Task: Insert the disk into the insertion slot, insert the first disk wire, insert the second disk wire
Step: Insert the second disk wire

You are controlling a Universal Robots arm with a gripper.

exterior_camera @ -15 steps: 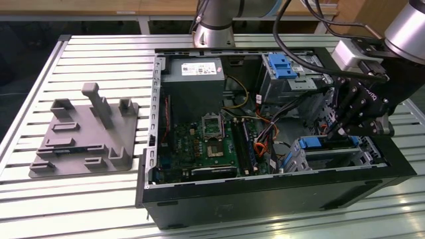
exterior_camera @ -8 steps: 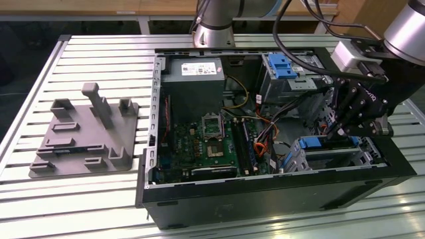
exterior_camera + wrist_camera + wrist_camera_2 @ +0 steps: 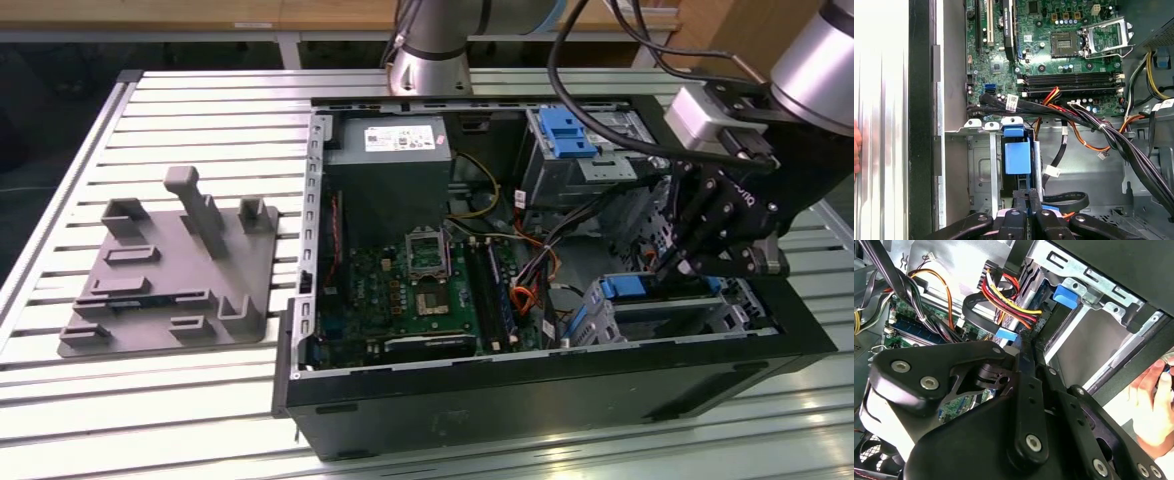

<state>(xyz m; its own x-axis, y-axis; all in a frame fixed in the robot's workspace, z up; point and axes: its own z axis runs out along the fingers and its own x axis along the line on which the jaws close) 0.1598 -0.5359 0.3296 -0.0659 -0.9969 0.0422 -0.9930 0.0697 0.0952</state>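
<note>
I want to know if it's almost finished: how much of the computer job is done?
The disk with its blue frame already sits in its metal slot. The gripper is closed, its tips at a blue plug on a black flat cable. Whether that plug is in the disk I cannot tell, so both wire steps count as left.

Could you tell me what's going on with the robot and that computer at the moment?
The arm is reaching into an open computer case lying on the table. Its gripper is low in the case's near corner on the exterior view's right, over the insertion slot. The disk with its blue carrier is already sitting in that slot. The fingers are pressed together beside the carrier, close to a bundle of wires. A person's hand is just outside the case.
</note>
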